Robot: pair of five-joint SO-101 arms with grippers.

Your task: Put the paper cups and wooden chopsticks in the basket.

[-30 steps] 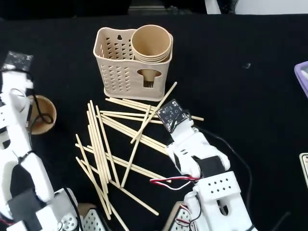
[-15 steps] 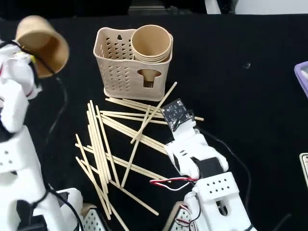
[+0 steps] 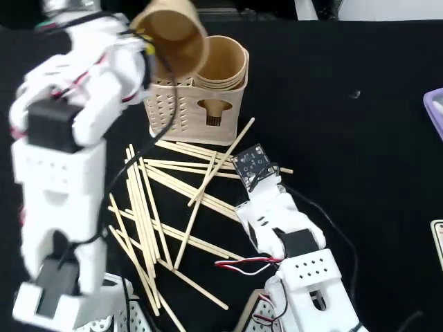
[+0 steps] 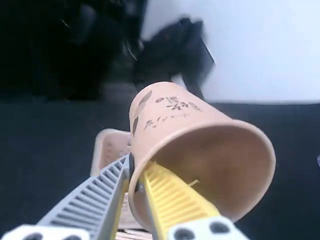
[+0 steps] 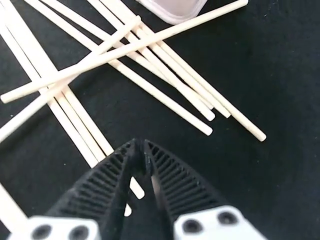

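Observation:
My left gripper [image 4: 134, 176] is shut on the rim of a brown paper cup [image 4: 200, 135], one finger inside it and one outside. In the high view this tilted cup [image 3: 173, 29] hangs above the left half of the beige basket [image 3: 181, 111]. A stack of paper cups [image 3: 223, 61] stands in the basket's right half. Several wooden chopsticks [image 3: 149, 200] lie scattered on the black table in front of the basket. My right gripper [image 5: 140, 149] is shut and empty, low over the chopsticks [image 5: 165, 85] near the basket's front corner.
The left arm [image 3: 62, 173] towers over the table's left side. The right arm [image 3: 284, 235] lies at the front centre, with red and white wires beside it. A purple object [image 3: 435, 111] sits at the right edge. Black table lies open on the right.
The left arm lifted the paper cup from the table's left side and swung it up and right over the basket. The right arm barely moved.

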